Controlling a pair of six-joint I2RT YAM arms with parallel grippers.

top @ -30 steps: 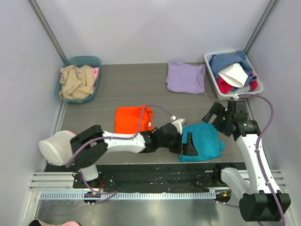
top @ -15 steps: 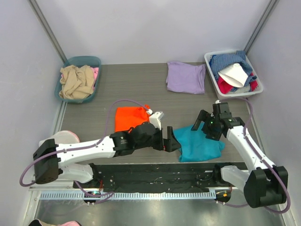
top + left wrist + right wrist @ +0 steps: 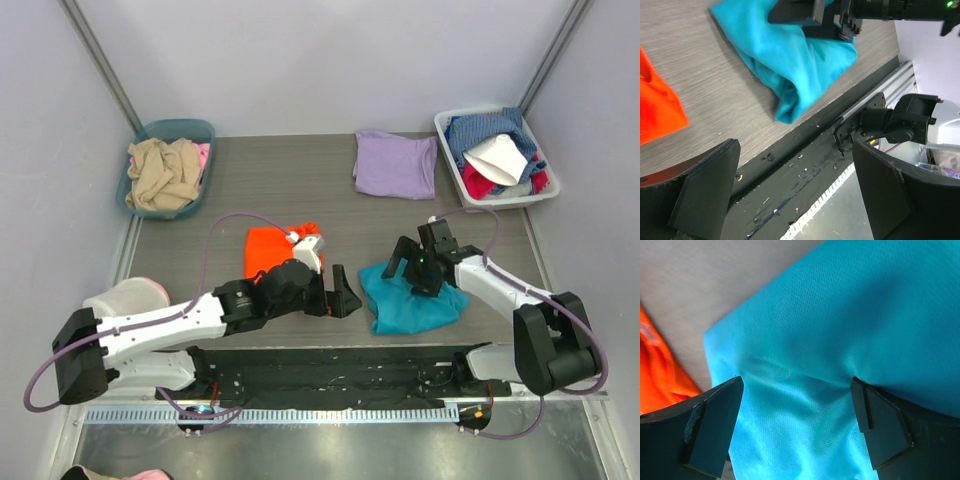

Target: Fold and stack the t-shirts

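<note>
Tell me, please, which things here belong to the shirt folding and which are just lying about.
Job: teal shirt, orange shirt, lavender shirt.

Lying about: basket of beige cloth, bin of mixed clothes.

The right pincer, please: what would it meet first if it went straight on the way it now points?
The teal t-shirt. The right pincer points at it with its jaws open, and the cloth fills the wrist view straight ahead. Whether it already touches the cloth I cannot tell.
</note>
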